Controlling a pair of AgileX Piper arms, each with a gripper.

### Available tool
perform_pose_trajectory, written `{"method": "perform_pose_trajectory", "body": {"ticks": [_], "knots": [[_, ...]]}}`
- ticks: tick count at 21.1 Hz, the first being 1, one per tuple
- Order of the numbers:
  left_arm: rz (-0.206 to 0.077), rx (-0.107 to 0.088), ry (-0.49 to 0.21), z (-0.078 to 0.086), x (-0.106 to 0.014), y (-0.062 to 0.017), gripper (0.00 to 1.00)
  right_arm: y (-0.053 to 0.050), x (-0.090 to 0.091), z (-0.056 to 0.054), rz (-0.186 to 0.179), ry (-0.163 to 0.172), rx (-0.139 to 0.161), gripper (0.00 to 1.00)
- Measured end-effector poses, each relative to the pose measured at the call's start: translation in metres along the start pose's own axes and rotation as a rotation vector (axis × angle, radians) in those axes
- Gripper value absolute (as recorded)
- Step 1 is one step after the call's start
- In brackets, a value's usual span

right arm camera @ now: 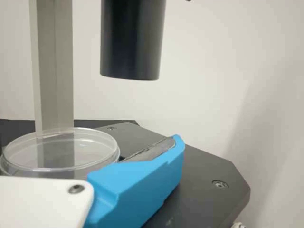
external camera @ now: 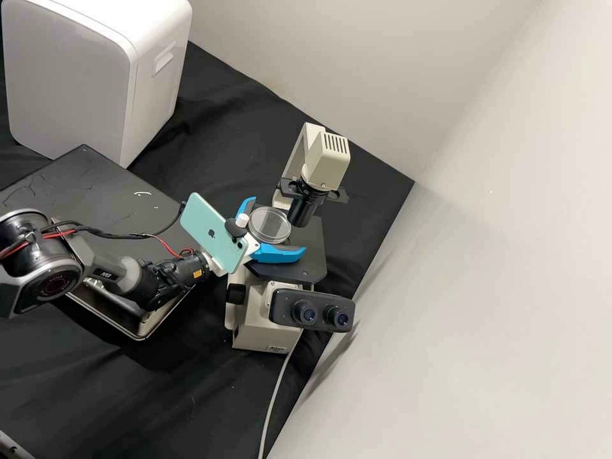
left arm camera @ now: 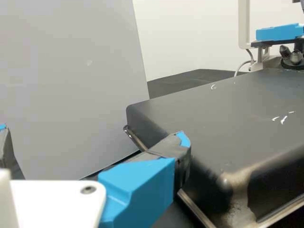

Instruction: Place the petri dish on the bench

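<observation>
On the microscope stage [external camera: 313, 256], the petri dish [external camera: 271, 223] lies between the open right pincer's [external camera: 276, 227] blue fingers.

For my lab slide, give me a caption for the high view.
Right gripper around a clear petri dish on the microscope stage.

High view: we look down aslant over the table [external camera: 95, 395]. Right wrist: we sit close at the microscope stage [right arm camera: 209, 175], shared with high. Left wrist: close along the black slab [left arm camera: 237, 123], likewise shared.

petri dish [right arm camera: 59, 152] looked clear glossy plastic, bench cloth [external camera: 127, 395] was matt black and creased, microscope stage [right arm camera: 204, 171] was smooth matt metal
</observation>
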Motion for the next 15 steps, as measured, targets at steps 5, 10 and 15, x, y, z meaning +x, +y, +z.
{"method": "perform_pose_trajectory", "body": {"ticks": [5, 10, 15], "knots": [[0.0, 0.0, 0.0, 0.0, 0.0, 0.0, 1.0, -0.0028, 0.003, 0.0009, 0.017, 0.0, -0.005, 1.0], [0.0, 0.0, 0.0, 0.0, 0.0, 0.0, 1.0, -0.0035, 0.0032, 0.0009, 0.022, 0.006, -0.007, 1.0], [0.0, 0.0, 0.0, 0.0, 0.0, 0.0, 1.0, -0.0044, 0.0033, 0.0006, 0.024, 0.005, -0.003, 1.0]]}}
